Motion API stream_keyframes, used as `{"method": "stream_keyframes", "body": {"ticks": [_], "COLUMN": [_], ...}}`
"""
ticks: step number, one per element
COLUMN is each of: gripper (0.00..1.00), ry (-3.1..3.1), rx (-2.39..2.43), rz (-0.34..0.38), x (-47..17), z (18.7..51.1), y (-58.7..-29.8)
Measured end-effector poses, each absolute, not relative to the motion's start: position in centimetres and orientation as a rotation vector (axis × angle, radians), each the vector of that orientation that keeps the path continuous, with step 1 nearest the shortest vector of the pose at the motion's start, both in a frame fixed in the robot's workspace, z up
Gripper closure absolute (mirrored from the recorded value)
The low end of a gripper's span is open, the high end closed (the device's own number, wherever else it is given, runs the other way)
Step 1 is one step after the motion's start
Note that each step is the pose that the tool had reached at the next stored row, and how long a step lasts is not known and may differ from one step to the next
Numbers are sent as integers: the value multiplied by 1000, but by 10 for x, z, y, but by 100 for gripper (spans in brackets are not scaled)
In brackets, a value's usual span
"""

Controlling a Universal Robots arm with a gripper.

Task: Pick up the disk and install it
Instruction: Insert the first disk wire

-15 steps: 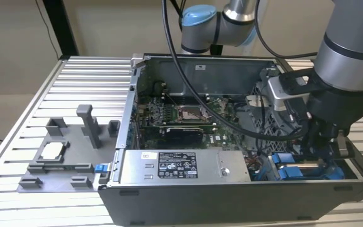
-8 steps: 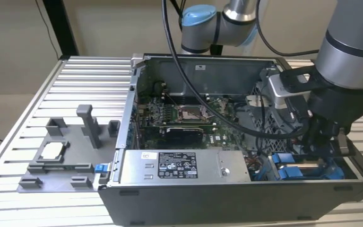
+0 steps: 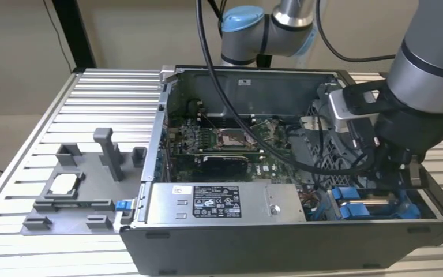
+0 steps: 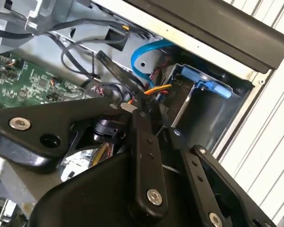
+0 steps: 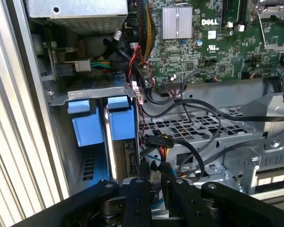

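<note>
- Reaching into the open computer case (image 3: 283, 242) on the table (image 3: 90, 104), tool (image 5: 151, 177) poised above the drive bay.
- Tool fingers (image 5: 136, 198) narrow, holding nothing visible.
- Disk (image 5: 120, 123) seated upright in the bay, blue bracket showing.

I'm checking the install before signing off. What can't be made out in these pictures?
- Disk: in the exterior view only its top edge and blue bracket show.
- Whether the disk is fully seated: in the first wrist view its blue bracket hides the connector end.
- Gripper: in the second wrist view its own linkage hides the fingertips.
</note>
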State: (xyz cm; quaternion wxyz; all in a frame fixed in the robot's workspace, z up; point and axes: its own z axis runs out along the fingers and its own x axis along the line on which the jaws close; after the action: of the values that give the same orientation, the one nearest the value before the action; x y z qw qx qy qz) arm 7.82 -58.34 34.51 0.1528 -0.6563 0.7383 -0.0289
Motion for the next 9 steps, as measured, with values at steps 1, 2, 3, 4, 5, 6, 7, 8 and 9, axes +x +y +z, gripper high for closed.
{"method": "stream_keyframes", "body": {"ticks": [1, 2, 3, 4, 5, 6, 7, 8, 9], "gripper": [0, 0, 0, 0, 0, 0, 0, 0, 0], "ry": [2119, 2119, 2119, 2119, 2119, 2119, 2119, 2119, 2119], "rx": [-1883, -1884, -1883, -1883, -1883, -1883, -1883, -1883, -1884], "rz": [-82, -81, -81, -81, -81, -81, -81, -81, -81], "x": [78, 78, 78, 78, 78, 78, 78, 78, 78], "z": [345, 345, 345, 344, 343, 343, 342, 341, 340], "y": [-584, -585, -585, -585, -585, -585, -585, -585, -585]}}
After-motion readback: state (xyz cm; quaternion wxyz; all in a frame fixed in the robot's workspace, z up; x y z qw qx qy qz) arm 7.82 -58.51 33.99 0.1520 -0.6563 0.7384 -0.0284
